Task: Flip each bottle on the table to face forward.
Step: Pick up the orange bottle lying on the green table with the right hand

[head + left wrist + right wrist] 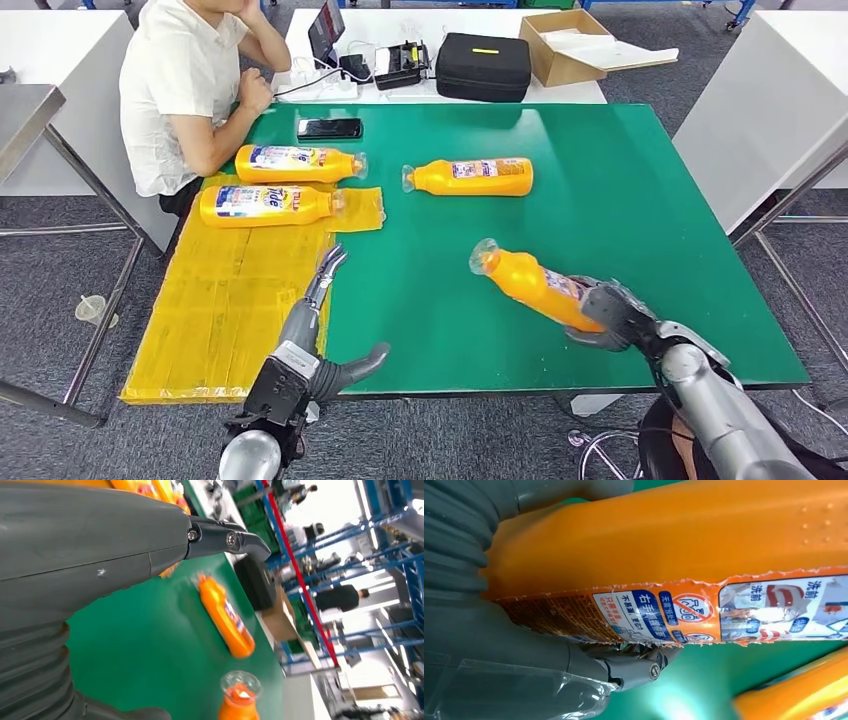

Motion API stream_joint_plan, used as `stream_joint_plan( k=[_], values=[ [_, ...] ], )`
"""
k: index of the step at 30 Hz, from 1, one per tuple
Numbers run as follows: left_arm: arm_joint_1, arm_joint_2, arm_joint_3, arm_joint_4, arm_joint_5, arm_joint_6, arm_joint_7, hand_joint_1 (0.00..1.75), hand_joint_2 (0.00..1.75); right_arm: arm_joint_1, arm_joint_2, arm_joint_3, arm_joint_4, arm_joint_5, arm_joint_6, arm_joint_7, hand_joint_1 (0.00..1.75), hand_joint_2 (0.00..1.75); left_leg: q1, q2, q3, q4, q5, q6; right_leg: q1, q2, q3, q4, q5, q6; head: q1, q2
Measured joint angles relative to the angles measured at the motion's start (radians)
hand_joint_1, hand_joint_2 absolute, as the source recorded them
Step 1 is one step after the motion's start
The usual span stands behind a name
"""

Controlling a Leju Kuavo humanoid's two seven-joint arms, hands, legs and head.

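My right hand (pixel 612 314) grips the base end of an orange bottle (pixel 530 282), which is tilted with its clear cap lifted off the green table (pixel 620 220). Close up, the bottle's label (pixel 704 610) faces the wrist camera with my fingers (pixel 639 667) wrapped under it. A second orange bottle (pixel 470 176) lies at mid table, also seen from the left wrist (pixel 226 617). Two more bottles (pixel 298 163) (pixel 265 205) lie at the far left on a yellow sheet (pixel 230 300). My left hand (pixel 322 290) hovers open above the sheet's right edge.
A person in a white shirt (pixel 185 90) sits at the table's far left corner beside a black phone (pixel 329 128). Behind stand a black case (pixel 484 66), a cardboard box (pixel 570 45) and a laptop (pixel 325 30). White tables flank both sides.
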Motion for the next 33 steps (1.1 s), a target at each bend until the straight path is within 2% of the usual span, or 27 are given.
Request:
stream_joint_plan(
  k=[5, 9, 11, 13, 18, 22, 25, 29, 33],
  values=[
    [-0.024, -0.002, -0.003, 0.029, 0.105, -0.006, 0.017, 0.00, 1.75, 0.118, -0.078, 0.032, -0.147, -0.257, 0.023, -0.005, 1.75, 1.75, 0.000, 0.001, -0.004, 0.000, -0.001, 0.000, 0.000, 0.001, -0.003, 0.000, 0.000, 0.000, 0.000, 0.000],
    [-0.041, -0.005, 0.001, 0.050, 0.182, 0.030, 0.011, 0.00, 1.75, 0.173, -0.075, 0.067, -0.263, -0.338, 0.018, -0.004, 1.75, 1.75, 0.000, 0.004, -0.006, -0.001, -0.001, 0.000, 0.001, 0.002, -0.006, 0.000, 0.000, -0.001, 0.000, 0.000],
    [-0.043, -0.008, 0.004, 0.057, 0.243, 0.028, 0.020, 0.00, 1.75, 0.180, -0.040, 0.086, -0.300, -0.343, -0.005, -0.010, 1.75, 1.75, 0.001, 0.005, -0.007, -0.001, 0.000, 0.000, 0.001, 0.003, -0.007, 0.000, 0.000, -0.001, 0.000, 0.000],
    [-0.046, -0.010, 0.005, 0.071, 0.329, 0.005, 0.046, 0.00, 1.75, 0.169, 0.018, 0.106, -0.320, -0.330, -0.042, -0.021, 1.75, 1.75, 0.001, 0.006, -0.007, -0.002, 0.000, -0.001, 0.001, 0.003, -0.008, 0.001, 0.000, -0.001, 0.000, 0.000],
    [-0.062, -0.010, -0.024, 0.155, 0.511, -0.075, 0.108, 0.00, 1.75, 0.081, 0.189, 0.170, -0.311, -0.263, -0.127, -0.042, 1.75, 1.75, 0.001, 0.006, -0.009, -0.002, 0.001, -0.002, 0.001, 0.003, -0.011, 0.001, 0.000, -0.001, 0.000, 0.000],
    [-0.075, -0.007, -0.054, 0.203, 0.573, -0.097, 0.114, 0.00, 1.75, 0.016, 0.286, 0.213, -0.286, -0.244, -0.149, -0.052, 1.75, 1.75, 0.001, 0.005, -0.011, -0.001, 0.002, -0.002, 0.001, 0.002, -0.011, 0.001, 0.000, -0.001, 0.000, 0.000],
    [-0.081, -0.005, -0.064, 0.221, 0.584, -0.099, 0.115, 0.00, 1.75, -0.008, 0.325, 0.229, -0.272, -0.244, -0.153, -0.052, 1.75, 1.75, 0.001, 0.003, -0.012, -0.001, 0.002, -0.002, 0.000, 0.002, -0.012, 0.001, 0.000, 0.000, 0.000, 0.000],
    [-0.085, -0.003, -0.073, 0.235, 0.596, -0.107, 0.119, 0.00, 1.75, -0.023, 0.351, 0.241, -0.257, -0.240, -0.157, -0.056, 1.75, 1.75, 0.000, 0.002, -0.014, -0.001, 0.002, -0.001, 0.000, 0.002, -0.013, 0.001, 0.000, 0.000, 0.000, 0.000],
    [-0.085, 0.008, -0.096, 0.246, 0.639, -0.166, 0.118, 0.00, 1.75, -0.040, 0.380, 0.243, -0.236, -0.227, -0.173, -0.077, 1.75, 1.75, 0.001, 0.002, -0.014, -0.001, 0.002, -0.002, 0.000, 0.002, -0.013, 0.001, 0.000, 0.000, 0.000, 0.000]
  ],
)
